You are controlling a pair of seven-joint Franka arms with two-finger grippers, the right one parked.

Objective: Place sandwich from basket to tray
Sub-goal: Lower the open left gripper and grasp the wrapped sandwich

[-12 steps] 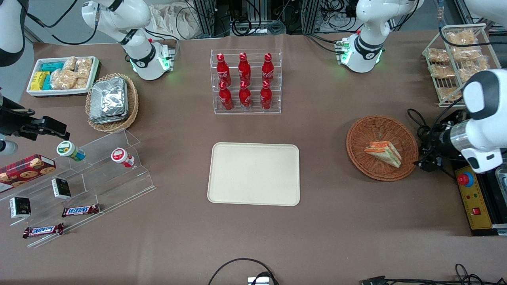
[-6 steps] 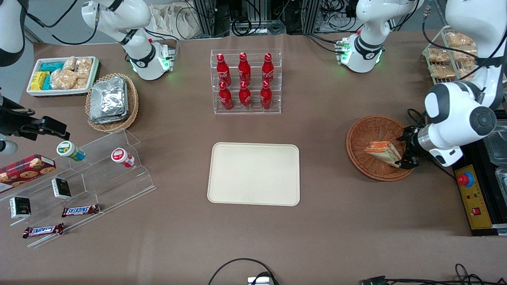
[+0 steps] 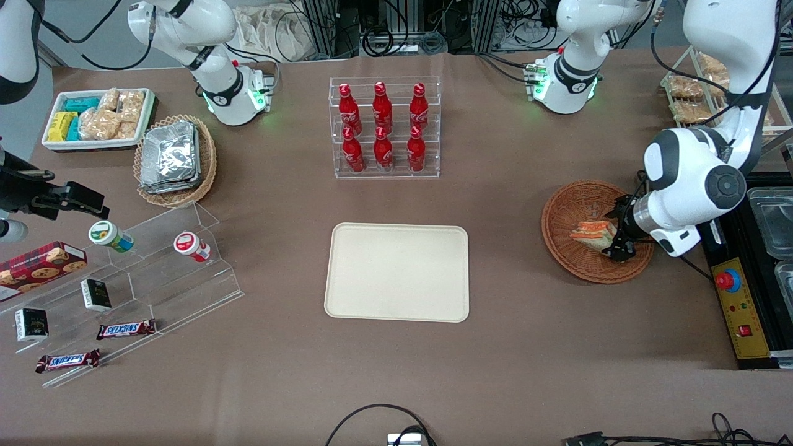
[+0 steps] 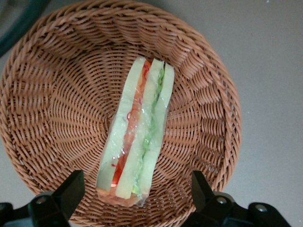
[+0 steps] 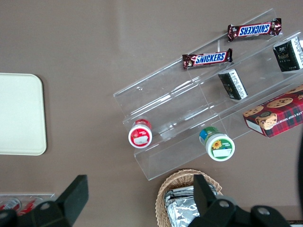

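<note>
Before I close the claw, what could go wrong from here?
The claw is open over the basket, astride the sandwich's wide end. Three risks: its soft, plastic-wrapped layers may squash or slide apart when squeezed; a finger coming down close to the wicker could catch it and drag the basket; a grip so near one end may let the wedge tilt on the way to the tray.

Wedge sandwich in wicker basket, cream tray bare at mid-table.

The triangular white-bread sandwich (image 3: pixel 593 231) (image 4: pixel 137 135) with orange and green filling lies inside the round reddish-brown woven basket (image 3: pixel 573 210) (image 4: pixel 61 94) toward the working arm's end; the flat rectangular cream-beige plastic tray (image 3: pixel 397 272) sits well apart, gripper (image 3: pixel 619 238) hovering over the basket, fingers spread.
</note>
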